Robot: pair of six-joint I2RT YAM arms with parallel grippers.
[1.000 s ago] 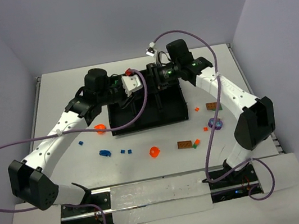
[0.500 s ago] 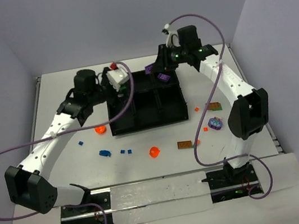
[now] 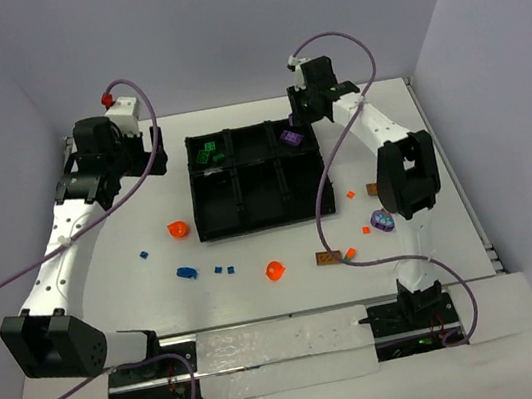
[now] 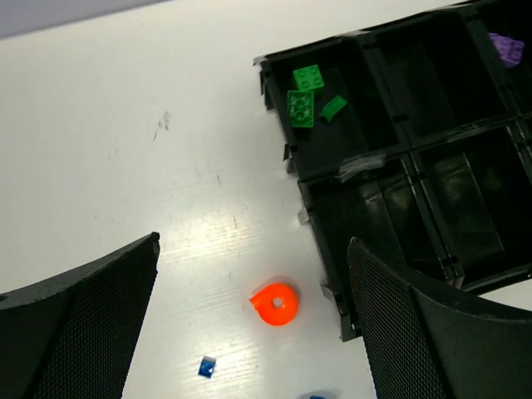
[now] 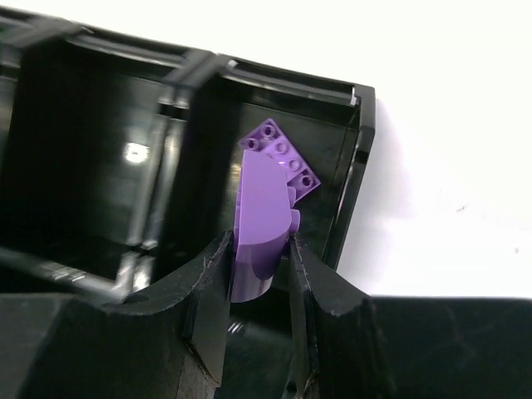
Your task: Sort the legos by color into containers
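green legos (image 4: 300,108) lie in the tray's (image 3: 260,225) upper-left compartment, a purple plate (image 5: 283,158) in the upper-right; right gripper (image 5: 259,243) clamps a purple piece (image 5: 262,208), left gripper's (image 4: 253,239) jaws apart

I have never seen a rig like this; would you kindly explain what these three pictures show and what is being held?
Two robot arms are bolted at the near edge of a white table. The wide picture comes from a fixed camera above and behind them; the other two come from a camera on each wrist. A black tray with six compartments holds green bricks at far left and a purple plate at far right. An orange piece, a blue piece and a brown plate lie loose on the table. The left gripper is open and empty; the right gripper pinches a purple brick over the purple compartment.
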